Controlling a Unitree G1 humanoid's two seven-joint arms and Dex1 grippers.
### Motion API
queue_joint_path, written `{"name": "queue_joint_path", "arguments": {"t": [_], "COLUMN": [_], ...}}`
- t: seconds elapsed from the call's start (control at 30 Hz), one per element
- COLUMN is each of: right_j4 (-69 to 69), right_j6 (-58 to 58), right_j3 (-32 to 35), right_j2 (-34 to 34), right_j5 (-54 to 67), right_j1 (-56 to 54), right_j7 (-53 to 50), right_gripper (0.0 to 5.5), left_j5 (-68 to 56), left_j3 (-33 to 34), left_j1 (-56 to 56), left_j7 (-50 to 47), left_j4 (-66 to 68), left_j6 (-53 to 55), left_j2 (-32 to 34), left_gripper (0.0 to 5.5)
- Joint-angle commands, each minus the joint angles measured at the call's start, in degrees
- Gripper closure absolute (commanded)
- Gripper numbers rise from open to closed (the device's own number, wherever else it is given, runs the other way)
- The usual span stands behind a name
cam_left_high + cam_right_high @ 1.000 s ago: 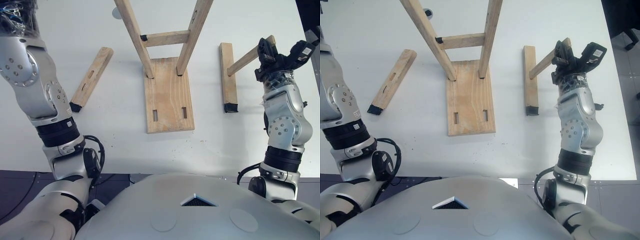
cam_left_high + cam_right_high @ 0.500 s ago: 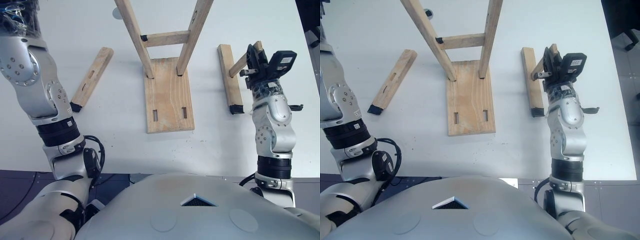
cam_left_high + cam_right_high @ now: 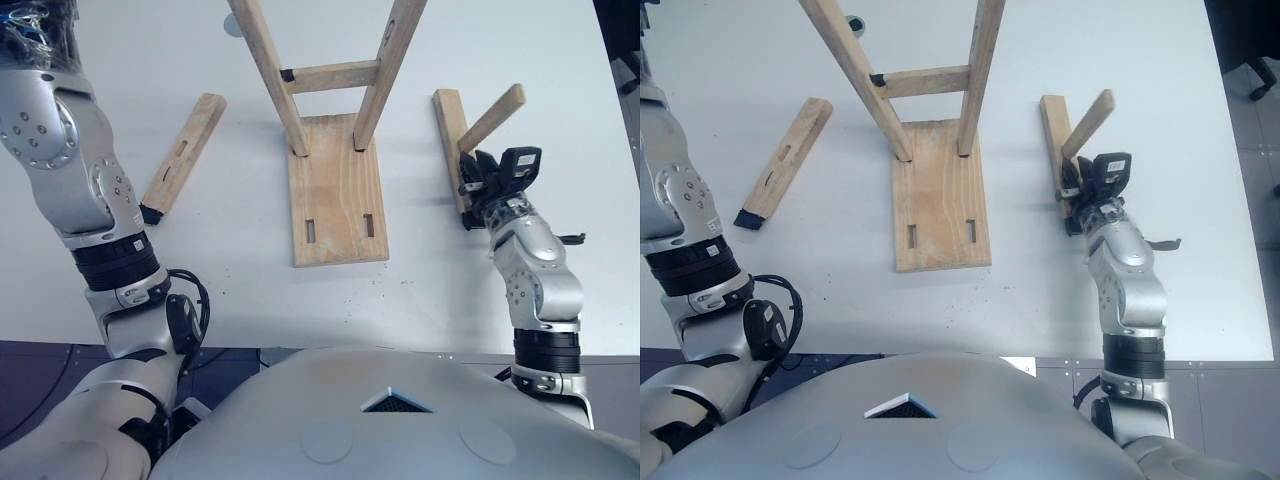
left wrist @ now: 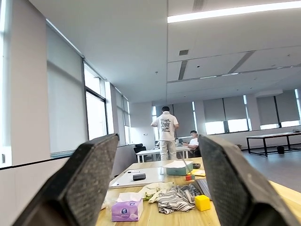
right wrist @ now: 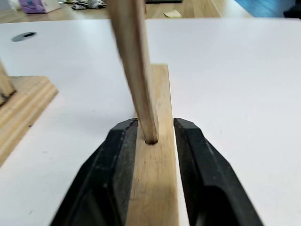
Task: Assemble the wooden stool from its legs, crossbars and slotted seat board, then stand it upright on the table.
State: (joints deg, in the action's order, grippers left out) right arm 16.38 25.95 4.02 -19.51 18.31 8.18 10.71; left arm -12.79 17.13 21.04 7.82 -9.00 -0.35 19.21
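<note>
Right tool (image 5: 155, 126) clamps pale leg (image 5: 153, 188); crossbar (image 5: 134, 61) slants from slot.

No writing is showing clearly enough to read. A small white label (image 3: 522, 157) is sitting behind the right tool (image 5: 155, 125), and a purple tissue box (image 4: 123, 210) is carrying illegible print.

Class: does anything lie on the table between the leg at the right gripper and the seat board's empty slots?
Nothing visible does. Just table lies between the leg, its crossbar fitted, and the two empty slots of the seat board.
</note>
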Motion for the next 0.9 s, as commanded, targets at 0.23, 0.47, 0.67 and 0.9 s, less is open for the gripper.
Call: {"name": "queue_joint_path", "arguments": {"t": [0.23,0.47,0.67,0.9], "right_j4": [7.33,5.89,5.82,3.90], "right_j6": [21.80,24.18,24.25,20.11], "right_j3": [-1.64,-4.18,-3.46,12.29], "right_j2": [-6.53,-7.21,-5.93,4.11], "right_j5": [0.45,-2.42,-2.41,9.07], "right_j1": [-0.13,-0.44,-1.39,-11.99], "right_j7": [2.58,3.58,4.61,1.69], "right_gripper": [2.50,2.52,3.49,3.49], "left_j5": [-0.06,-0.03,-2.61,-31.21], "left_j3": [-0.03,0.19,0.84,-4.66], "left_j1": [-1.81,-2.11,-1.58,-4.87], "left_j7": [-0.83,-0.75,-0.74,9.62], "left_j4": [-0.89,-1.33,-1.67,-10.34], "left_j6": [0.98,1.23,3.06,26.20], "left_j2": [-0.78,-0.98,-1.72,-4.46], "left_gripper": [2.44,2.44,2.44,2.44]}}
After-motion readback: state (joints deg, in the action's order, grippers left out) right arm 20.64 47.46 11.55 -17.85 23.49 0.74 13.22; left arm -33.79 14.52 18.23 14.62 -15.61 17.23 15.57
